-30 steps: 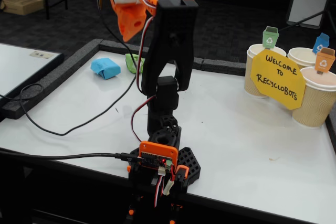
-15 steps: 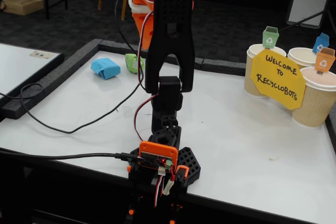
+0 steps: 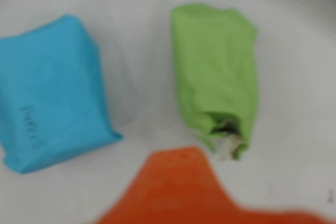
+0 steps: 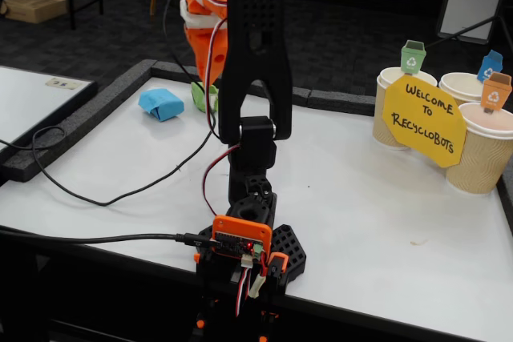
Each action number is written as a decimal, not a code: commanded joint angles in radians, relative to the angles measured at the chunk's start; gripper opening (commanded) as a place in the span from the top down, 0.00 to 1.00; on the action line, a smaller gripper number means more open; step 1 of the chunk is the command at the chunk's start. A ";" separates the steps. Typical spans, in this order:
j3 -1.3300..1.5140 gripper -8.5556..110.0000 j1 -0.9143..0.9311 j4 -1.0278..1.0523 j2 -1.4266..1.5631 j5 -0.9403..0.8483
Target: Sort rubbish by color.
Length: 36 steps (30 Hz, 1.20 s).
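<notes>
While my wrist view is soft and blurry, I can make out both wads on the smooth white table (image 4: 377, 198). The light blue wad (image 3: 50, 93) is blocky, almost a folded packet, with flat faces, firm creases and some faint dark marks on its near face that I can't read. The lime green wad (image 3: 215, 77) is longer and more crumpled, with a torn, whitish open end pointing toward the bottom of that view. They lie just beside each other, apart, blue on the left and green on the right.

An orange finger (image 3: 178, 187) of my gripper pokes up from the bottom edge of the wrist view, matte plastic, pointed, its tip just short of the green wad's ragged end. I see only that one finger, so I cannot tell how far the jaws are spread, and nothing shows in their grasp.

In the fixed view the blue wad (image 4: 160, 103) sits near the far left corner of the table and the green one (image 4: 198, 95) lies just left of the black upper arm (image 4: 255, 62), mostly in view. The gripper (image 4: 200, 38) hangs above the green wad. A black cable (image 4: 104, 196) loops across the table's left side. Far right, well apart, stand tan ribbed paper cups (image 4: 481, 154) behind a yellow sign (image 4: 423, 120).
</notes>
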 commanded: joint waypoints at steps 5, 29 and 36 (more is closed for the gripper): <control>-0.183 0.89 -0.012 0.006 0.006 -0.006; -0.284 0.77 0.038 0.003 -0.115 -0.006; -0.324 0.70 0.031 0.009 -0.150 -0.006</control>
